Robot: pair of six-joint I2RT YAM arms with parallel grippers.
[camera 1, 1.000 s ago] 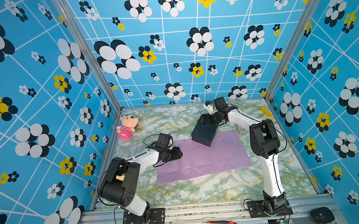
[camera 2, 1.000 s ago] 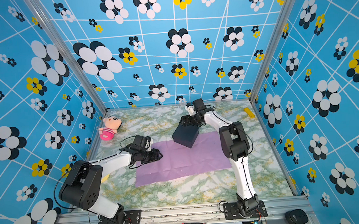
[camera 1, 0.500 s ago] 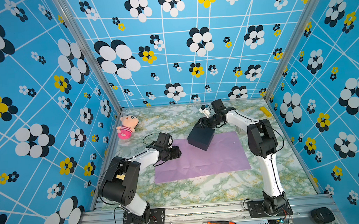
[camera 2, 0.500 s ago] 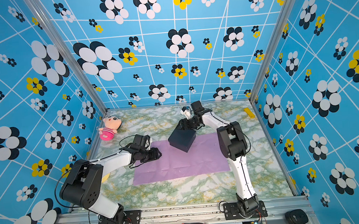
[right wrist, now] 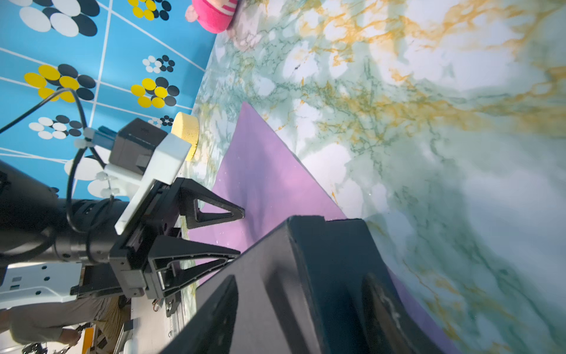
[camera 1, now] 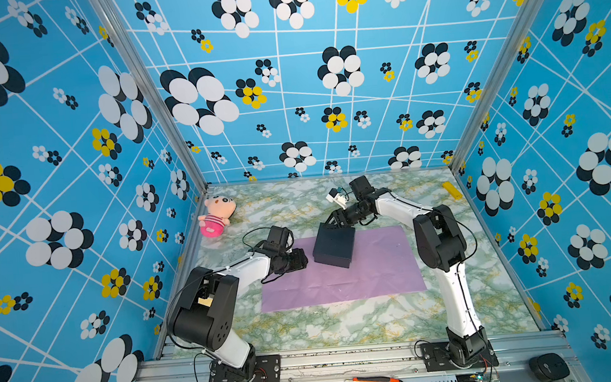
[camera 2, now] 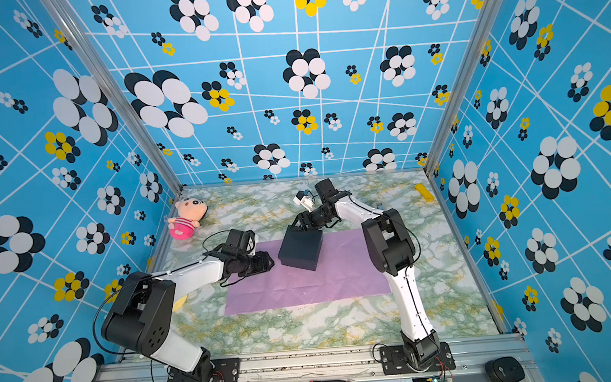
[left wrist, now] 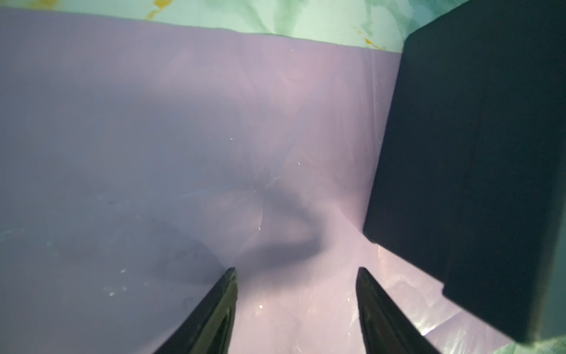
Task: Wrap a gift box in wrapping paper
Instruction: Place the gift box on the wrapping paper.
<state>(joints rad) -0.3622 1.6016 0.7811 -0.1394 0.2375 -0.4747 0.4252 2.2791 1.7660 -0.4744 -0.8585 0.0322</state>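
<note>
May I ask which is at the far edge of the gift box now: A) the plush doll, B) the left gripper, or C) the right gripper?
C: the right gripper is at the far edge of the gift box, while the left gripper hangs open beside it.

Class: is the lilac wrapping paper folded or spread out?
Spread out: the lilac wrapping paper lies open on the marbled table, with no edge folded over the matte black cardboard box.

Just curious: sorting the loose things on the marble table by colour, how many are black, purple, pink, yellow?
Black: 1, matte cardboard box
Purple: 1, creased paper sheet
Pink: 1, plush doll
Yellow: 2, flat bar, round sponge
Total: 5
</note>
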